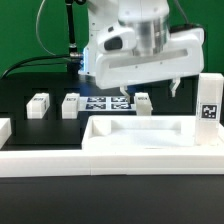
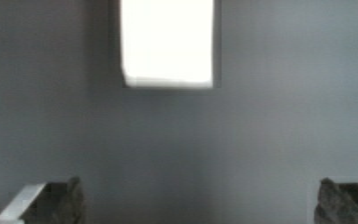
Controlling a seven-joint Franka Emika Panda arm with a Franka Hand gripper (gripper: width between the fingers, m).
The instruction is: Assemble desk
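claw (image 2: 194, 205) wide open, holding nothing, above the black counter (image 1: 20, 92), one white leg (image 2: 167, 45) lying near it, desk top (image 1: 140, 128) apart.

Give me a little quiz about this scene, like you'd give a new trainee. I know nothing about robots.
1. True or false: the gripper is holding one of the desk's legs.
2. Where does the desk top lie in the exterior view?
A) in the foreground, nearest the camera
B) at the back, behind the row of small parts
C) lifted in the air
3. Fill in: the tall tagged leg stands upright at the exterior view's ____.

Key:
1. False. Its jaws are wide open with nothing between them.
2. A
3. right
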